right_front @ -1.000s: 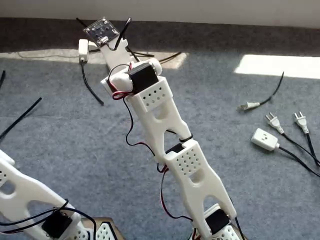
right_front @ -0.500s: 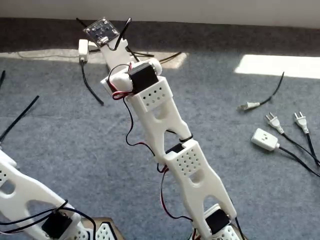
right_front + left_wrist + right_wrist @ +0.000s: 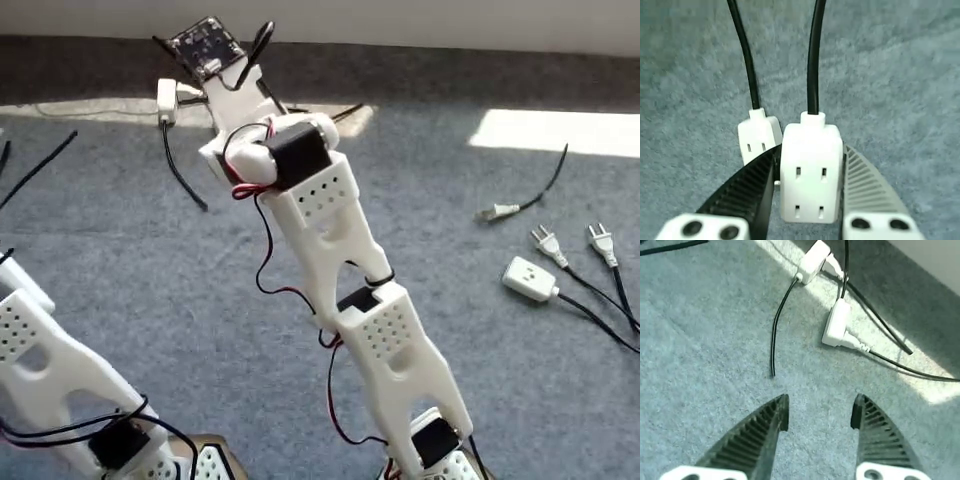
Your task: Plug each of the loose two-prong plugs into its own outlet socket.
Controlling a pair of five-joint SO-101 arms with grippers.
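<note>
My left gripper (image 3: 810, 150) is shut on a white outlet socket (image 3: 807, 175) with a black cord, held just above the carpet. Beside it lies a smaller white socket (image 3: 759, 137). My right gripper (image 3: 821, 407) hangs open over bare carpet, short of two white sockets (image 3: 812, 260) (image 3: 836, 322) that each have a plug joined at one end. In the high view the right arm (image 3: 320, 210) stretches to the far left corner, near a white socket (image 3: 167, 100). Two loose plugs (image 3: 543, 240) (image 3: 600, 240) and a socket (image 3: 528, 278) lie at the right.
A third loose plug (image 3: 497, 212) on a thin cord lies right of centre. The left arm (image 3: 50, 360) runs off the left edge. Black cords (image 3: 180, 170) trail across the grey carpet at the far left. A wall base borders the far side.
The right arm has lifted and shifted slightly toward the far side. The left arm has swung, and the black cord at the left edge has risen.
</note>
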